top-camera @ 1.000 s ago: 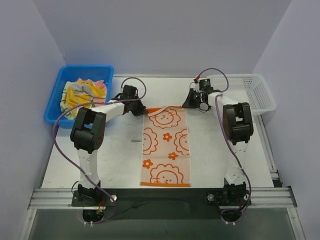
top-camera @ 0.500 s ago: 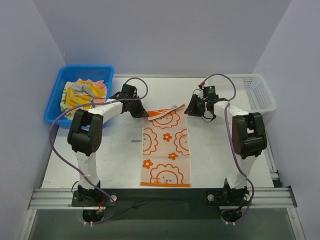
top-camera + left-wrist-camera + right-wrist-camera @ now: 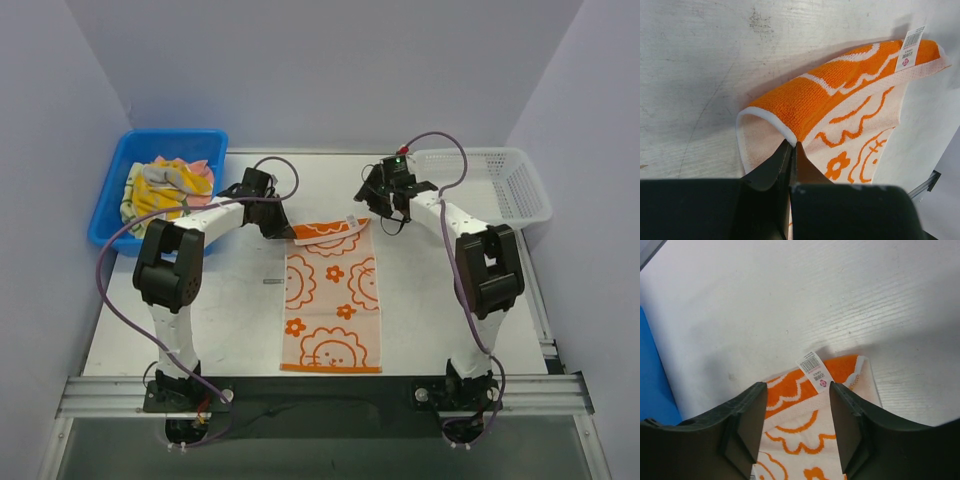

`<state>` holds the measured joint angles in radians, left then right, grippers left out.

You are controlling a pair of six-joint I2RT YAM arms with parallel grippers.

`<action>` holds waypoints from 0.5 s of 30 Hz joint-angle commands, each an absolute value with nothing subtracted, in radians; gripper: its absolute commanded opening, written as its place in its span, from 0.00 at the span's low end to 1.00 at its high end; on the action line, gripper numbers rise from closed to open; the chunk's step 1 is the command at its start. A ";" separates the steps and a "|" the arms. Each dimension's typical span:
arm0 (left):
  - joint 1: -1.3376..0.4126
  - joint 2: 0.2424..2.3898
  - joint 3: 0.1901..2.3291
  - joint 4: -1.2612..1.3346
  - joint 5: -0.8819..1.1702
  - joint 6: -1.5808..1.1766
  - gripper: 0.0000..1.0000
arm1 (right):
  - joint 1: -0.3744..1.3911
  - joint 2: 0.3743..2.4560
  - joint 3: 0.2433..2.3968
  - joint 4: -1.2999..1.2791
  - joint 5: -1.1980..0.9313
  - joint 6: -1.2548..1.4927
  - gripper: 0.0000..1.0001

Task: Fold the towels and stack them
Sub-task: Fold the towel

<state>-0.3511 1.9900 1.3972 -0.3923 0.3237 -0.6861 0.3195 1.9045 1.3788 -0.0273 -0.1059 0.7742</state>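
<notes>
The left gripper [image 3: 791, 150] is clamped tight on the far-left corner of the orange towel [image 3: 332, 300], whose far edge lies turned over on the table [image 3: 430, 300]. The right gripper [image 3: 796, 390] hovers, jaws apart, over the labelled far-right corner. More towels [image 3: 165, 188] sit heaped in the blue bin [image 3: 110, 215].

The spread towel [image 3: 333, 300] lies centred on the table [image 3: 230, 320]. Behind-left of it: a bin [image 3: 175, 140] containing heaped towels [image 3: 165, 185]. Behind-right: a basket [image 3: 530, 195]. At its rear-left corner: the left gripper [image 3: 792, 145]. Over its rear-right corner: the right gripper [image 3: 796, 385].
</notes>
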 commanded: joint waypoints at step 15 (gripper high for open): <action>-0.341 1.937 1.393 -0.388 0.376 -0.657 0.00 | 0.328 1.976 1.393 -0.178 0.046 0.960 0.43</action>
